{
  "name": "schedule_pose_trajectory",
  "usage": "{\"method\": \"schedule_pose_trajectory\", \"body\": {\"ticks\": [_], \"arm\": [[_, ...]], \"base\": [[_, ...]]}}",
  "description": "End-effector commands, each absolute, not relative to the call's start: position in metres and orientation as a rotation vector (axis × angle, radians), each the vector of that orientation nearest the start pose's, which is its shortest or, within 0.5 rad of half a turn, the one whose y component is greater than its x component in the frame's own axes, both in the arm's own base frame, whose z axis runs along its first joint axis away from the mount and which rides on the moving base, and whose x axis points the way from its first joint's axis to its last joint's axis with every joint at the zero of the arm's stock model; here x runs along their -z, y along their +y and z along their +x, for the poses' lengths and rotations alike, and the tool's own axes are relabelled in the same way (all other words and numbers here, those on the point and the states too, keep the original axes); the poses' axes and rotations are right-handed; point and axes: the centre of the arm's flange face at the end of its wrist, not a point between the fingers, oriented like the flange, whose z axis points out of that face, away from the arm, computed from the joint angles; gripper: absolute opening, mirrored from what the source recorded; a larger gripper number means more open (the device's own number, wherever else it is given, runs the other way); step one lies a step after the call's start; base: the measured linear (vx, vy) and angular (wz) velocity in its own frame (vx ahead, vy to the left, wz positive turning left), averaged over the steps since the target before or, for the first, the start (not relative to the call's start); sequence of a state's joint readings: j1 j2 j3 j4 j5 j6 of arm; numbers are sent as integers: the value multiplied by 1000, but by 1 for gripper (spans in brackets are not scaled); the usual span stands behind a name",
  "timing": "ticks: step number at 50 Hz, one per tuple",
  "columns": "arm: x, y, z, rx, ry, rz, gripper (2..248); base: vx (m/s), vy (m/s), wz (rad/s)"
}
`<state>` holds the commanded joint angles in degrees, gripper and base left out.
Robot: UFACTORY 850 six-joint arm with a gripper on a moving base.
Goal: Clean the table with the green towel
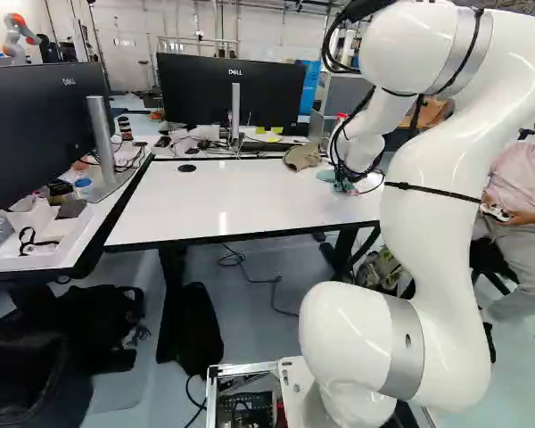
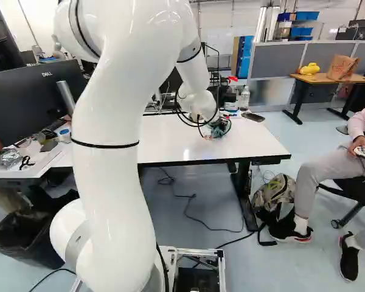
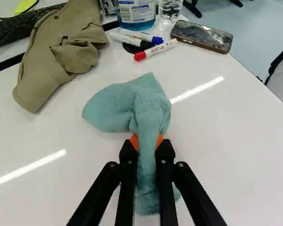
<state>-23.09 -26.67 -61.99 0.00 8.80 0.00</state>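
My gripper is low over the right part of the white table in the left base view, partly hidden by its cables. In the wrist view the gripper is shut on the green towel, its orange pads pressing a narrow bunched fold from both sides. Most of the towel spreads out ahead of the fingers on the tabletop, and a smaller end lies below and behind the fingertips. The towel's underside is hidden.
Ahead of the towel lie a brown cap, capped markers, a phone and a blue-liquid bottle. Monitors stand behind the table. A seated person is right of it; a backpack rests beside the table leg.
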Motion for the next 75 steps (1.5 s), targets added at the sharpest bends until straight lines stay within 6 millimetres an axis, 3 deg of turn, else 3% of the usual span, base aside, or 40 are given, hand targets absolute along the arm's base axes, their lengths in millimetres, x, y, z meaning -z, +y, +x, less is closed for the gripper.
{"method": "schedule_pose_trajectory", "body": {"ticks": [24,40,46,59,75], "arm": [[-384,-224,597,1248,541,-2984,50],[-385,-198,595,1234,482,-2983,50],[-386,-196,594,1236,480,-2982,50],[-400,-194,591,1266,475,-2972,50],[-422,-169,577,1294,424,-2957,50]], "base": [[0,0,0],[0,0,0],[0,0,0],[0,0,0],[0,0,0]]}}
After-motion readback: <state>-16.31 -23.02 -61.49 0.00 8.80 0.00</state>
